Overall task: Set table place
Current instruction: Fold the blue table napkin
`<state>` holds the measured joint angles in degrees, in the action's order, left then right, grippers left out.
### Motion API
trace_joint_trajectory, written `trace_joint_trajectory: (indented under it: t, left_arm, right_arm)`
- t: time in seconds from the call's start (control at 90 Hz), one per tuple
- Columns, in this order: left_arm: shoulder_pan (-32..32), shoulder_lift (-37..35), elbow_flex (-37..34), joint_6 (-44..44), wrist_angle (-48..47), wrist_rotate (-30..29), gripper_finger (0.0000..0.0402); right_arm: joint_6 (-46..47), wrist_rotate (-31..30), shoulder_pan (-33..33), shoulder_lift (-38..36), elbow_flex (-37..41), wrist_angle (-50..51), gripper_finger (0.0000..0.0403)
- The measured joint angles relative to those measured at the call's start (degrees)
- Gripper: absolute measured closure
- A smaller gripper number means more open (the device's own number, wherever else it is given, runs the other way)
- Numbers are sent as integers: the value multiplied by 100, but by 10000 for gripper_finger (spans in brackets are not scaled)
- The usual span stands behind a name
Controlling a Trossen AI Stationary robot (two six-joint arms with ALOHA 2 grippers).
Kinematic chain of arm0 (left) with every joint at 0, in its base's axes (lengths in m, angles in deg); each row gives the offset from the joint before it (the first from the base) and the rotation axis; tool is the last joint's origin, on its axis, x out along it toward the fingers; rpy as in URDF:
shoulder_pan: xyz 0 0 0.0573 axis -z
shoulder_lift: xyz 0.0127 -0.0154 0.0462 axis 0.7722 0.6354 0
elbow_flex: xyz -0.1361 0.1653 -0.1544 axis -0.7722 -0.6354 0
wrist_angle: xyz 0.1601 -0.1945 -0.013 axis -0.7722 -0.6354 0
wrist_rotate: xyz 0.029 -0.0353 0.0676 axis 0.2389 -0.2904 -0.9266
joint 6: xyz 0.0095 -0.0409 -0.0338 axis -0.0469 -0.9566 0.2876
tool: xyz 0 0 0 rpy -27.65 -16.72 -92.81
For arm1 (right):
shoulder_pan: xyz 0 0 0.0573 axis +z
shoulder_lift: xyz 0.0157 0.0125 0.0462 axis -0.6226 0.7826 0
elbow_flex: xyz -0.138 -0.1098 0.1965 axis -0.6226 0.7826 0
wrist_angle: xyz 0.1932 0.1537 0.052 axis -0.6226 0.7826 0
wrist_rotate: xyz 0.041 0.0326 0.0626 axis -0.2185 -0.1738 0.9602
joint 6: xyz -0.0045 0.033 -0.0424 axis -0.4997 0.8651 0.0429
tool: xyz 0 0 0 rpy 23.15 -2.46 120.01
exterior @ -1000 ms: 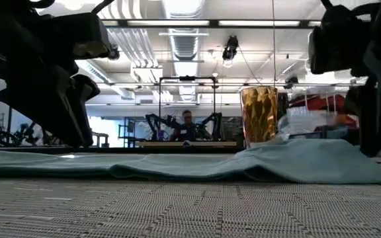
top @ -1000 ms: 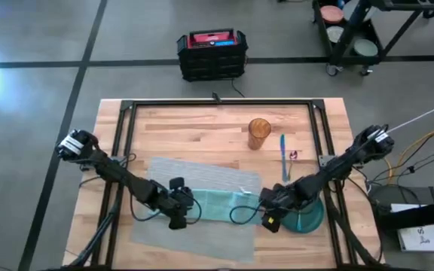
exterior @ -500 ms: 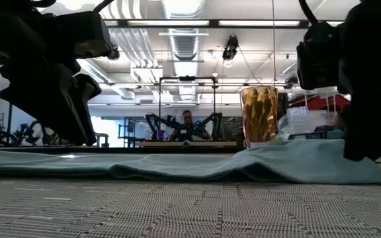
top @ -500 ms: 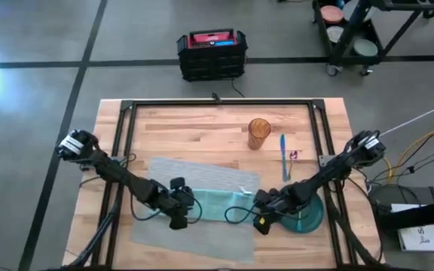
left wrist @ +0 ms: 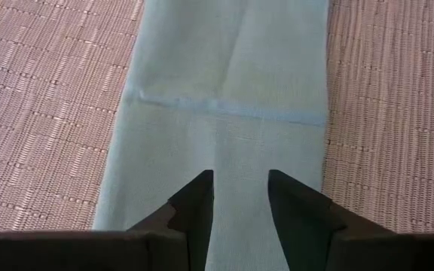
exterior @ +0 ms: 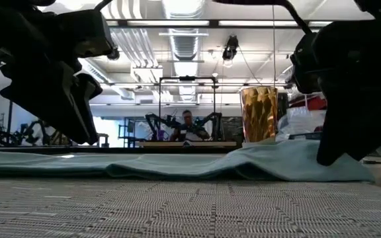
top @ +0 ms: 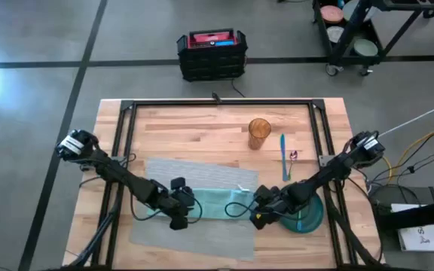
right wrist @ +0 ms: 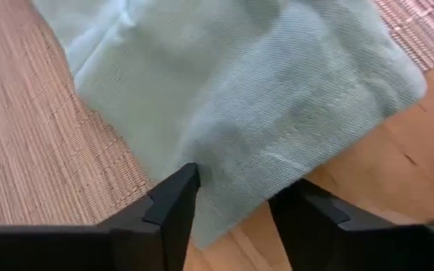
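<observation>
Your right tool (top: 259, 213) has slid a little further left since a moment ago, and now sits over the right end of the teal napkin (top: 218, 203). Its fingers are spread apart over the cloth. Your left tool (top: 189, 208) has stayed at the napkin's left end, fingers spread too. The napkin lies on the grey placemat (top: 164, 175), near the front of the desk (top: 202, 128).
</observation>
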<state>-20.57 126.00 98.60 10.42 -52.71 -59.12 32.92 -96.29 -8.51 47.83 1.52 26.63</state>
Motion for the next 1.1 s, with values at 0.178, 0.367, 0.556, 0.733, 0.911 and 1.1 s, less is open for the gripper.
trace_joint_trajectory:
  t: [0.178, 0.367, 0.556, 0.733, 0.911, 1.1]
  left_arm:
    - [-17, 0, -5, 278, 333, -7, 288]
    - [-149, 88, -162, 682, 1262, -7, 288]
    - [-426, 585, -199, 737, 1594, -4, 288]
    - [-637, 1064, -200, 699, 2099, -4, 288]
    - [-664, 1352, -186, 700, 2712, -50, 288]
    - [-664, 1392, -188, 741, 2834, -23, 288]
  right_arm:
    - [-91, -256, -15, 28, 4, 5, 335]
    - [-336, -258, -11, 69, 2, 49, 396]
    - [-371, -225, -8, -7, 0, 218, 400]
    - [-365, 5, -4, -76, -2, 201, 401]
    - [-589, 422, -3, -283, -178, 202, 402]
    - [-1035, 606, -92, -576, -554, 192, 402]
